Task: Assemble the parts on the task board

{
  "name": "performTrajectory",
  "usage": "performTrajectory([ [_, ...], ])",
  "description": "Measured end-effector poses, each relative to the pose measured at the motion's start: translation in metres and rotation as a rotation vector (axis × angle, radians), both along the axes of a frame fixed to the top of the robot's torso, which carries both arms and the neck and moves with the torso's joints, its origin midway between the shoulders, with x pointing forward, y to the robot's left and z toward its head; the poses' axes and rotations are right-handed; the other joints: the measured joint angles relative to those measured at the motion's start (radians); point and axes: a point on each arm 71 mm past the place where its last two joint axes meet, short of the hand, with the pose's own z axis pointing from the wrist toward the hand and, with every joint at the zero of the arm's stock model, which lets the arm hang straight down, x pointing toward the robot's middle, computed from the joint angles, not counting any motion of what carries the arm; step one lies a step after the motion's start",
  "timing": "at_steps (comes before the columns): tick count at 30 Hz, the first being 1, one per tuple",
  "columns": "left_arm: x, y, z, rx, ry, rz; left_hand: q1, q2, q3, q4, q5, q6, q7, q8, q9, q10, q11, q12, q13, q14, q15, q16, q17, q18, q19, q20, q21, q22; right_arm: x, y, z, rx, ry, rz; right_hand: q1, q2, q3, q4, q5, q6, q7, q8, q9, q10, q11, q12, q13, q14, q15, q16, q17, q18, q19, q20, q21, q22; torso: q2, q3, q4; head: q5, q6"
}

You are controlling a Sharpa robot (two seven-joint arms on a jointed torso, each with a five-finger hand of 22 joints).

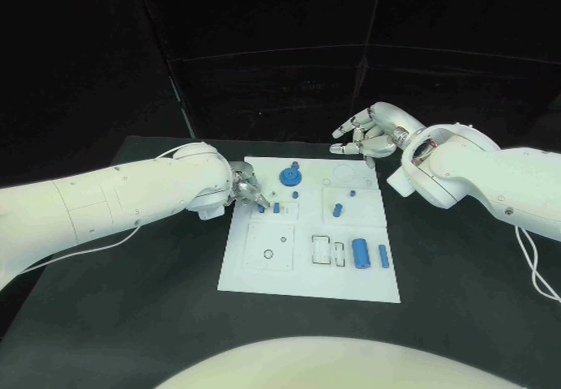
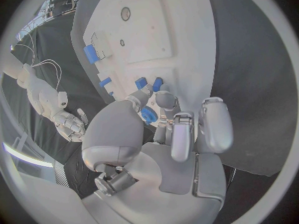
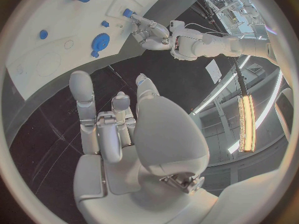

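Left hand [image 1: 242, 188] pinches a blue part [image 2: 149, 115] over the task board [image 1: 263, 271].

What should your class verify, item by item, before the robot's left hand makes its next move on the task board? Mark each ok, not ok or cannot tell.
1. Left hand at the task board: ok, fingers reach its left edge.
2. Small blue part firmly held: cannot tell.
3. Right hand clear of the board: ok, raised beyond its far edge, holding nothing.
4. Blue gear undisturbed: ok, flat on the board.
5. Blue cylinder out of the way: ok, near the board's right side.
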Motion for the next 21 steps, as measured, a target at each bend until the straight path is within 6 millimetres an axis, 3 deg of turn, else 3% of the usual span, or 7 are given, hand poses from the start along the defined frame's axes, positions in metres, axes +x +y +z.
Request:
performTrajectory([
  [21,-0.0014,0.0074,0.0018,-0.01,-0.021,0.025,-0.039,-0.013,-0.114,0.047,0.0,0.005,0.002,0.0,0.0,0.0,0.0,0.004,-0.001,0.0,0.0,0.0,0.0,0.0,0.0,0.0,0.0,0.002,-0.0001,-0.001,0.0,-0.001,0.0,-0.002,0.0,0.0,-0.003,0.003,0.0,0.0,0.0,0.0,0.0,0.0,0.0,0.0,0.0,0.0,0.0,0.0,0.0,0.0,0.0,0.0,0.0,0.0,0.0,-0.0017,-0.0001,-0.003,0.001],
])
